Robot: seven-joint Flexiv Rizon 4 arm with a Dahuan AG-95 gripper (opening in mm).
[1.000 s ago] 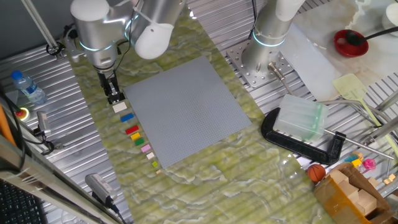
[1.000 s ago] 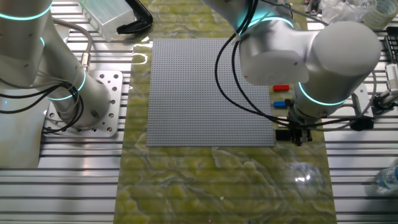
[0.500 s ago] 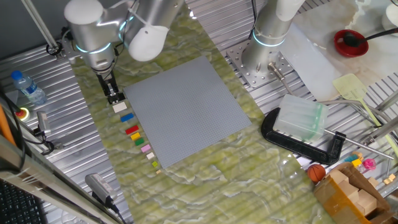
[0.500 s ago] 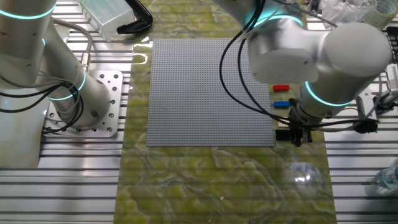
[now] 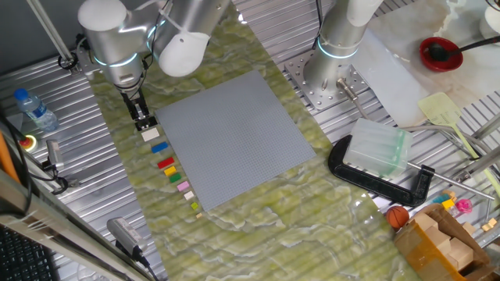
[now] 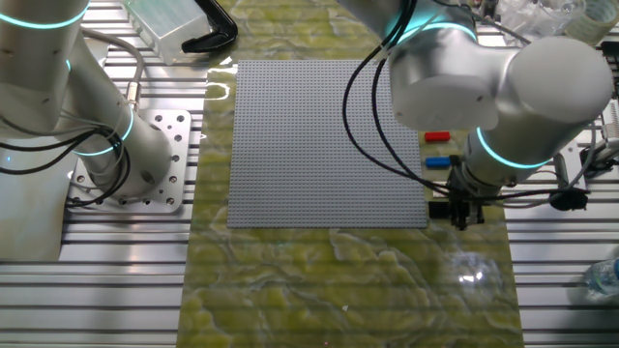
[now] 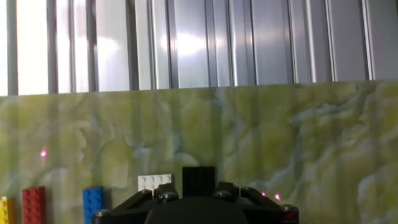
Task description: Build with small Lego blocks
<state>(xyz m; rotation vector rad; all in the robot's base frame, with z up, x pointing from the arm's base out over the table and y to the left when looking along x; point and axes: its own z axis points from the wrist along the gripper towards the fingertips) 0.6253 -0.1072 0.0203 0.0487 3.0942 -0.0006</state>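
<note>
Closest to the hand camera, the hand (image 7: pixel 199 186) stands over the black brick (image 7: pixel 199 180), whose top shows between the dark housing; whether the fingers press on it cannot be told. Just left of it lies the white brick (image 7: pixel 154 182), then the blue brick (image 7: pixel 93 202), the red brick (image 7: pixel 33 204) and a sliver of the yellow brick (image 7: pixel 5 210) at the frame edge, all on the green marbled mat (image 7: pixel 298 143). From one fixed view the hand (image 5: pixel 143 121) hangs at the head of the row, which runs on past a green brick (image 5: pixel 169 169) to a pink brick (image 5: pixel 184 186), beside the grey baseplate (image 5: pixel 234 136). Beyond the mat stretches the ribbed metal bench (image 7: pixel 249 43).
</note>
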